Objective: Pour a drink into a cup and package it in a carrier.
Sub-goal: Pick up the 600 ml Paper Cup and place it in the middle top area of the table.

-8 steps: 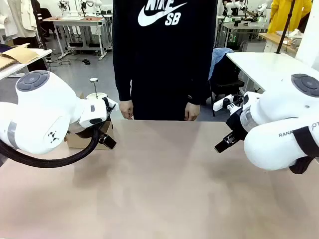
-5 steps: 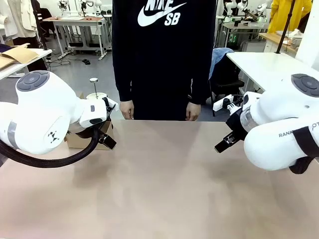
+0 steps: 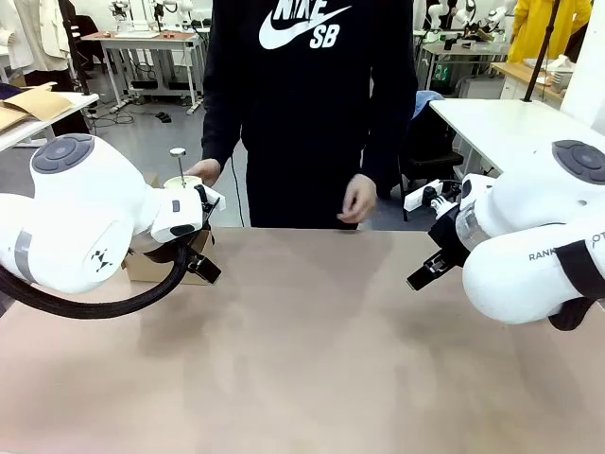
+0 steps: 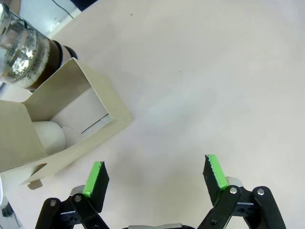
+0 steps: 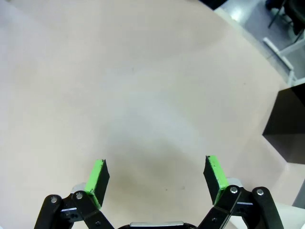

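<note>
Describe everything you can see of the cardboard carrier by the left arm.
The carrier is thin brown cardboard, folded into an open compartment with upright walls and a paler inside. It sits on the table, tucked beside the left arm in the front view. A white rounded thing sits inside it. The glass carafe stands close against one corner. The open left gripper is near, not touching it.

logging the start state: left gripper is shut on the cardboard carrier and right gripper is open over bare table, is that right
Not quite. The left gripper is open, not shut on the carrier: the left wrist view shows its jaws wide apart over the table, the carrier lying outside them. The right gripper is open over bare table.
</note>
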Tool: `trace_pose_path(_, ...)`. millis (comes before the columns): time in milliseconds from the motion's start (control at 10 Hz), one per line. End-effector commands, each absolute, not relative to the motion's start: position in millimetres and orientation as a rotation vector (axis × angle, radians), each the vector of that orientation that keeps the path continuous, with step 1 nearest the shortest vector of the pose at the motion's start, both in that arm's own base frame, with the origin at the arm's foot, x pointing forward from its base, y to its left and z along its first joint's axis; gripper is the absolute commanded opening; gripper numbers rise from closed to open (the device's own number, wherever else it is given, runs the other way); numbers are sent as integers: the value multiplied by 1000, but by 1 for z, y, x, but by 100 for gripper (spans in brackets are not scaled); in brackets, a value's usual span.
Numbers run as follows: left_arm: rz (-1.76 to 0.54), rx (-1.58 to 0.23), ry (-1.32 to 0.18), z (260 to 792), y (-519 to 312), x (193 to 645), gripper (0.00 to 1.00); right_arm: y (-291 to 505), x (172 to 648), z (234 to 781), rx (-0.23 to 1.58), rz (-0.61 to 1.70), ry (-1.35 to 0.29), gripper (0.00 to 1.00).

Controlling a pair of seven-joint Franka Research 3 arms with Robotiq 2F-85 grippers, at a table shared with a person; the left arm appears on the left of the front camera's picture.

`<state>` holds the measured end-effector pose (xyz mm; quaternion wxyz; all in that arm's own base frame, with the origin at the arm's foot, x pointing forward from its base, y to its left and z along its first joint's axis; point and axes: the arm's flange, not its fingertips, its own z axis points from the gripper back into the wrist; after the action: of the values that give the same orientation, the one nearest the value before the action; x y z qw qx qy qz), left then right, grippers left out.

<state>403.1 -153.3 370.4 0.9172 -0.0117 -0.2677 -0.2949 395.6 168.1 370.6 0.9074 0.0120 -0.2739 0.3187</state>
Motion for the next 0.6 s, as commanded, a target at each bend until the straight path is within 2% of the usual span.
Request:
trace_pose_path(0, -605, -24, -551, 370, -152, 403, 100, 168, 396, 371, 25, 657, -566, 100)
trace_pose_path(100, -605, -24, -551, 370, -152, 403, 100, 168, 396, 371, 25, 658, -565, 100)
trace_pose_path(500, -605, -24, -551, 370, -152, 403, 100, 150, 477, 519, 31, 689, -612, 100)
